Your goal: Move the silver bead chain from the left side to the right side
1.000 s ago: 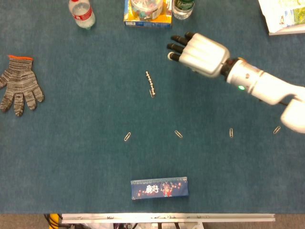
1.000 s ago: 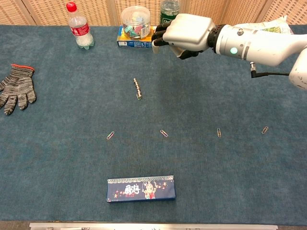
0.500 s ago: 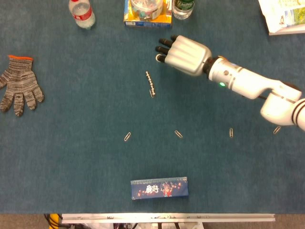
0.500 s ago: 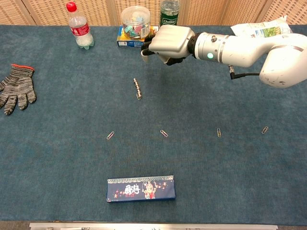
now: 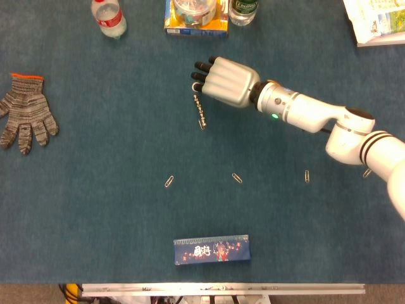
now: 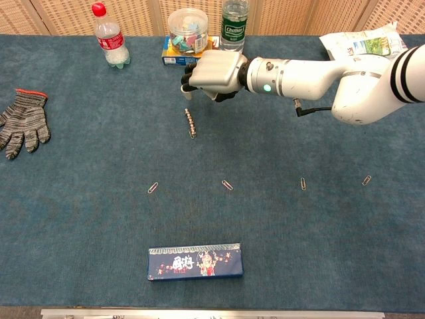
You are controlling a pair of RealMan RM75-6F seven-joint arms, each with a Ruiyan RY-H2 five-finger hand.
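The silver bead chain [image 5: 200, 111] lies untouched on the blue table mat [image 5: 101, 190], left of centre. The right hand [image 5: 223, 81] hovers just above its far end, empty, fingers loosely curled. Grasping and carrying rightward remain.

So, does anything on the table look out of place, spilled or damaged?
Nothing looks spilled or damaged. The only loose items are four paper clips scattered in a rough row across the blue cloth, and a single work glove lying flat near the left edge.
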